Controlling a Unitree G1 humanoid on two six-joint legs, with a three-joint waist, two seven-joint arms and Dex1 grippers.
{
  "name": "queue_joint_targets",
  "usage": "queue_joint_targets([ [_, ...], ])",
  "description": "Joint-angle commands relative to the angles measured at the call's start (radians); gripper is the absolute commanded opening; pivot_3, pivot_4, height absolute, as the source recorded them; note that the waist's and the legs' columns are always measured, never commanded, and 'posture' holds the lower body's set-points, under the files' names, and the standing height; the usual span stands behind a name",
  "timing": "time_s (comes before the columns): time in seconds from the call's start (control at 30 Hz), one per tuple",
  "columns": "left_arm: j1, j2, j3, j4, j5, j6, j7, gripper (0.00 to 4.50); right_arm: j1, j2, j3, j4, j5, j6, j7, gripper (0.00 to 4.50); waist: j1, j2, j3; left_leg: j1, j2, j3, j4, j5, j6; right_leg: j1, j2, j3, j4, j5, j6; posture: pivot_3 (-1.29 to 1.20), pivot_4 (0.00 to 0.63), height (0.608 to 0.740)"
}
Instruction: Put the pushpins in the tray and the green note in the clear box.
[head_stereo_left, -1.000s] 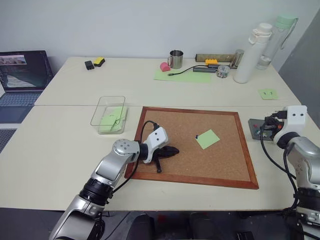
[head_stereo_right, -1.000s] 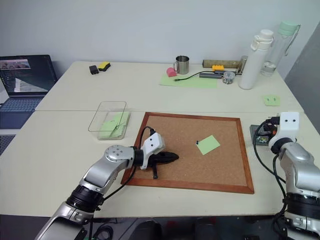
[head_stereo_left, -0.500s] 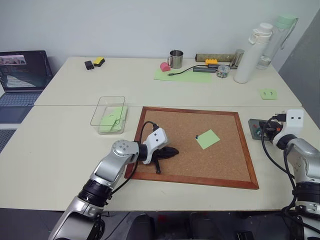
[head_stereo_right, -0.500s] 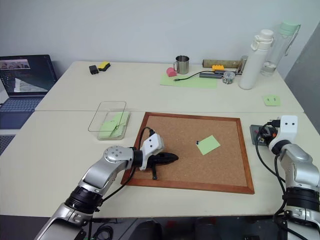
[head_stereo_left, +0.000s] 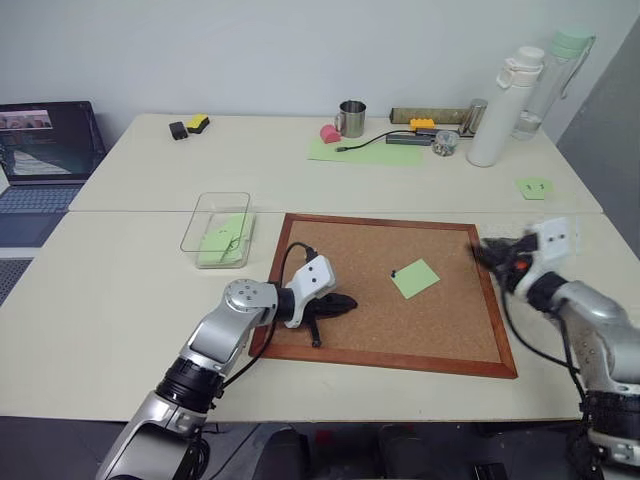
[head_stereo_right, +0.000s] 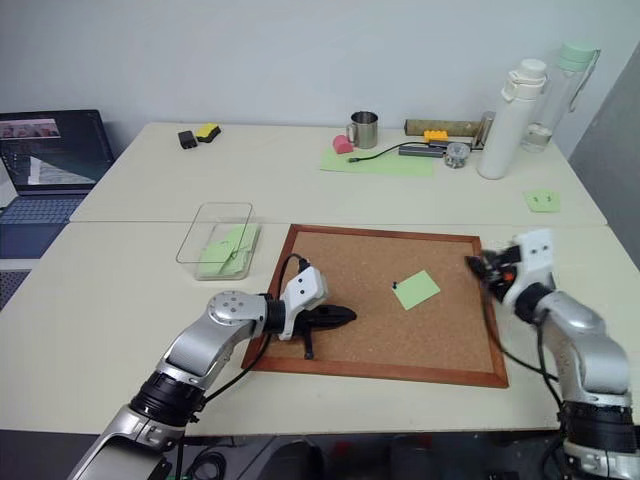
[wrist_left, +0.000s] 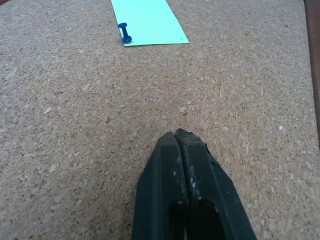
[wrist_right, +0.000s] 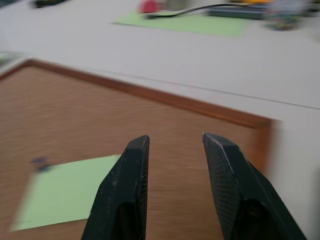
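- Left eye view: the green note (head_stereo_left: 415, 278) lies flat on the cork board (head_stereo_left: 380, 335), pinned at its corner by a dark pushpin (head_stereo_left: 394, 272).
- Left hand (head_stereo_left: 344, 302) rests on the board with fingers pressed together, empty; the note sits well apart, off to its right.
- Right hand (head_stereo_left: 487, 256) hovers over the board's right edge, fingers spread, holding nothing; the note lies near, to its left.
- Clear box (head_stereo_left: 216, 210) stands on the counter (head_stereo_left: 120, 270) left of the board.
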Motion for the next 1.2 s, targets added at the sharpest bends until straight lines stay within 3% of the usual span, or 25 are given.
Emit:
queue_joint_targets([
  [0.03,0.027,0.019,-0.026,0.015,0.017,0.040,-0.008,0.00,-0.001,0.017,0.109,-0.131,0.003,0.042,0.003,1.74,0.000,0.000,0.000,0.000,0.000,0.000,0.000,0.000,0.000,0.000,0.000,0.000,0.000,0.000,0.000,0.00,0.150,0.740],
  [0.27,0.016,0.013,-0.025,0.021,0.017,0.049,-0.003,0.00,-0.058,0.106,0.265,-0.031,-0.147,0.010,-0.099,1.74,0.001,-0.001,0.000,0.000,0.000,0.000,0.000,0.000,0.000,0.000,0.000,-0.001,0.000,0.000,0.000,0.00,0.150,0.740],
  [0.83,0.027,0.025,-0.018,0.005,0.015,0.058,0.001,0.00,-0.139,0.222,0.245,0.124,-0.179,-0.021,-0.114,1.74,-0.002,-0.001,0.000,0.000,0.000,0.000,0.000,0.000,0.000,-0.001,0.000,-0.001,0.000,0.000,0.000,0.00,0.150,0.740],
  [0.97,0.027,0.025,-0.018,0.003,0.015,0.060,0.002,0.00,-0.147,0.235,0.223,0.131,-0.172,-0.019,-0.112,1.16,-0.001,-0.001,0.000,0.000,0.000,0.000,0.000,0.000,0.000,-0.001,0.000,-0.001,-0.001,0.000,0.000,0.00,0.150,0.740],
  [1.13,0.028,0.025,-0.018,0.000,0.015,0.064,0.000,0.00,-0.147,0.232,0.214,0.131,-0.173,-0.020,-0.108,0.12,-0.002,-0.001,0.000,0.000,0.000,0.000,0.000,0.000,0.000,-0.001,0.000,-0.001,-0.001,0.000,0.000,0.00,0.150,0.740],
  [1.2,0.027,0.026,-0.019,0.001,0.015,0.064,-0.001,0.00,-0.142,0.229,0.205,0.128,-0.174,-0.025,-0.111,0.01,-0.002,-0.001,0.000,0.000,0.000,0.000,0.000,0.000,0.000,-0.001,0.000,0.000,-0.001,0.000,0.000,0.00,0.150,0.740],
])
